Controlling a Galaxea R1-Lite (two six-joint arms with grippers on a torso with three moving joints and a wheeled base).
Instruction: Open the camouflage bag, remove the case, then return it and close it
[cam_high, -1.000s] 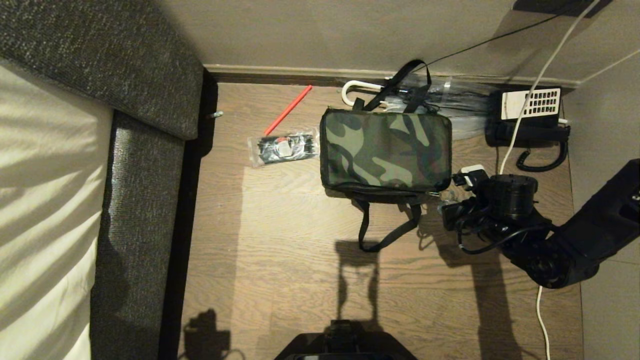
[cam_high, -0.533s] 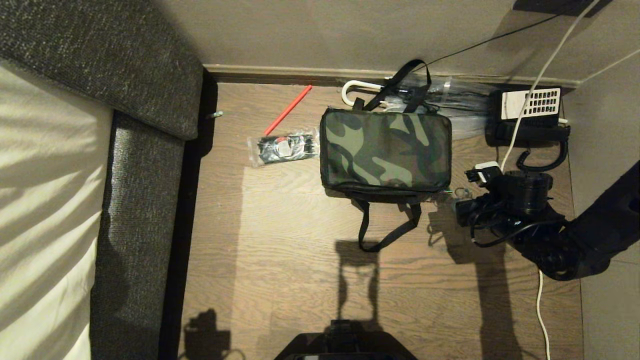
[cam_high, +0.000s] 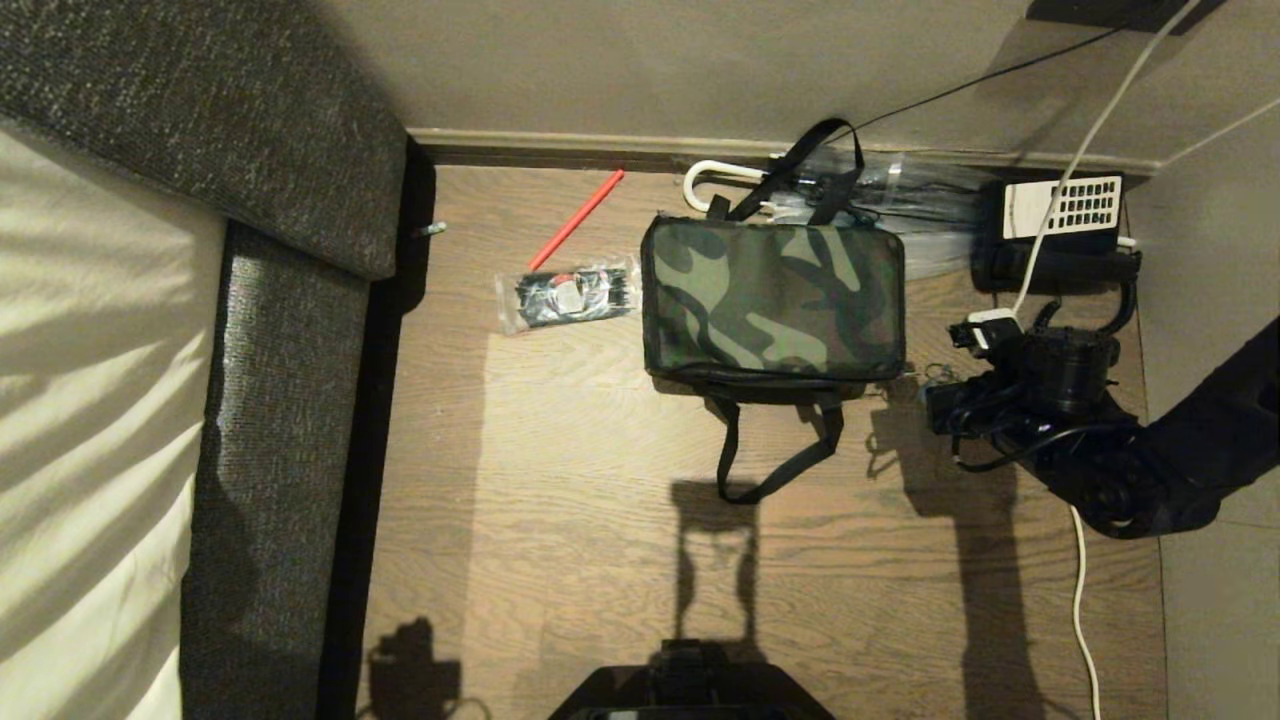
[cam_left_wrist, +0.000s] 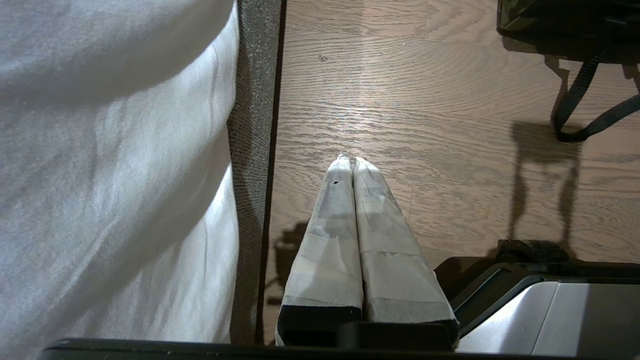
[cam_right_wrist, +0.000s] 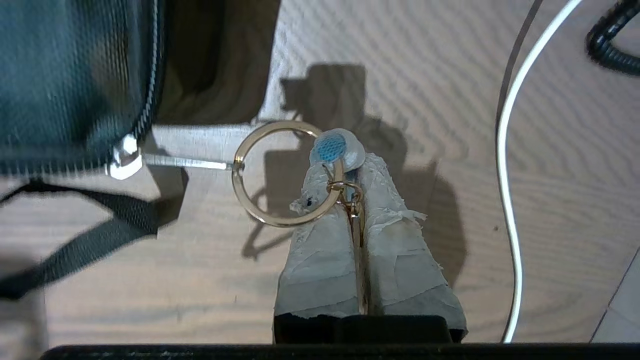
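The camouflage bag (cam_high: 772, 300) lies flat on the wooden floor with its lid down, one black loop handle (cam_high: 775, 470) trailing toward me. No case shows. My right gripper (cam_high: 928, 388) sits just off the bag's near right corner. In the right wrist view it (cam_right_wrist: 345, 167) is shut on a gold key ring (cam_right_wrist: 282, 224) and its small charm. The ring links by a metal pull tab (cam_right_wrist: 185, 161) to the zipper slider (cam_right_wrist: 122, 160) at the corner of the bag (cam_right_wrist: 70, 75). My left gripper (cam_left_wrist: 352, 162) hangs shut and empty beside the bed.
A clear packet of black items (cam_high: 567, 293) and a red stick (cam_high: 577, 220) lie left of the bag. An umbrella (cam_high: 720, 172) rests by the wall. A black device (cam_high: 1060, 235) and white cable (cam_high: 1083, 620) are near the right arm. The bed (cam_high: 280, 400) fills the left.
My right gripper has moved right and slightly toward the wall, drawing the key ring away from the bag's corner. The bag has barely shifted.
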